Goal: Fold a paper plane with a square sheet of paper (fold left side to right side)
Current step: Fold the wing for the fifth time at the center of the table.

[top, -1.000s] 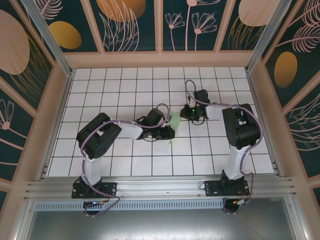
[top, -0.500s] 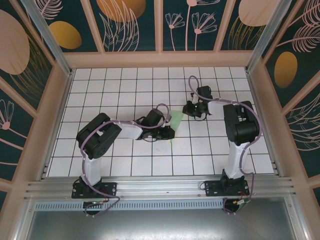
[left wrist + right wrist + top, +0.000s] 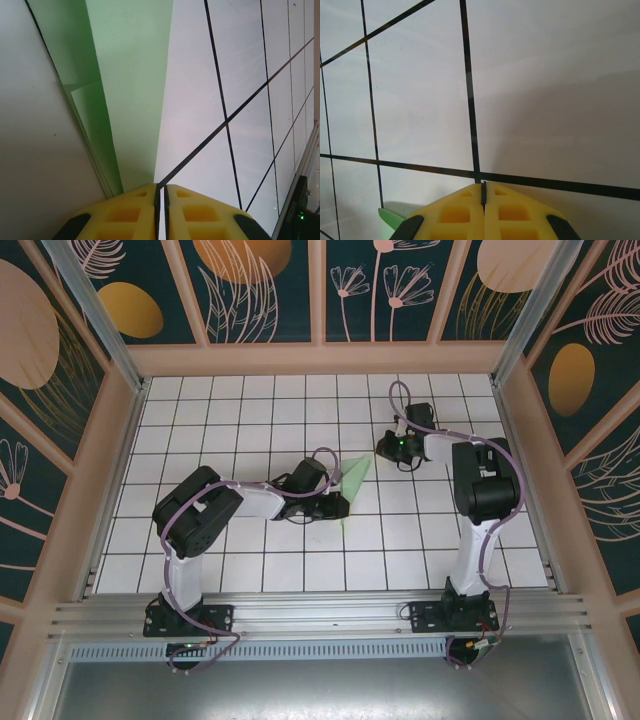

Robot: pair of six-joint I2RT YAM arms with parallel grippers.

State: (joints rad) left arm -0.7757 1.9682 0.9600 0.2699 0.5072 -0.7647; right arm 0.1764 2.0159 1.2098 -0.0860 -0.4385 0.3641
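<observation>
The pale mint-green sheet of paper point(image 3: 355, 478), folded into a narrow pointed shape, lies flat mid-table with its tip toward the upper right. In the left wrist view the paper point(image 3: 135, 75) shows layered folded edges running away from the yellow fingers. My left gripper point(image 3: 338, 505) sits low at the paper's near end. Its jaws point(image 3: 161, 186) are shut to a hair-wide slit, and nothing shows between them. My right gripper point(image 3: 387, 448) is shut and empty, just right of the paper's tip. Its fingertips point(image 3: 483, 184) rest over a grid-line crossing, and a sliver of green paper point(image 3: 387, 217) shows at the lower left.
White tiles with black grid lines point(image 3: 250, 420) cover the table, and wooden walls point(image 3: 320, 358) enclose it. An aluminium rail point(image 3: 320, 615) runs along the near edge by the arm bases. The right arm's elbow point(image 3: 480, 480) stands tall on the right.
The right gripper has drawn back up and to the right, off the paper, so the pointed tip now shows. The left arm and gripper have stayed put.
</observation>
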